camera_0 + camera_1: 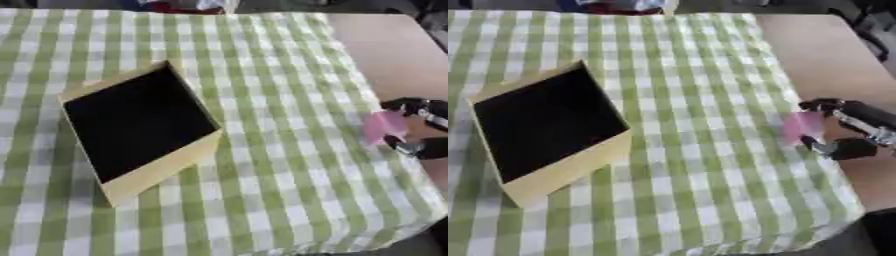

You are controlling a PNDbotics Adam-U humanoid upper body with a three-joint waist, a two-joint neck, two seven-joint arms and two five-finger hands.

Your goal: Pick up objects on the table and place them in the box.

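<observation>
1. The table shows bare tan wood along its right side.
2. A green-and-white checked cloth covers the rest of it.
3. An open yellow box with a dark inside sits on the cloth, left of centre.

Green-and-white checked woven cloth, matt, draped over smooth pale wooden bench. Tan cardboard box, matt, dark inside. Small pink object, soft-looking, matt. Black right hand, glossy plastic with silver metal parts.
</observation>
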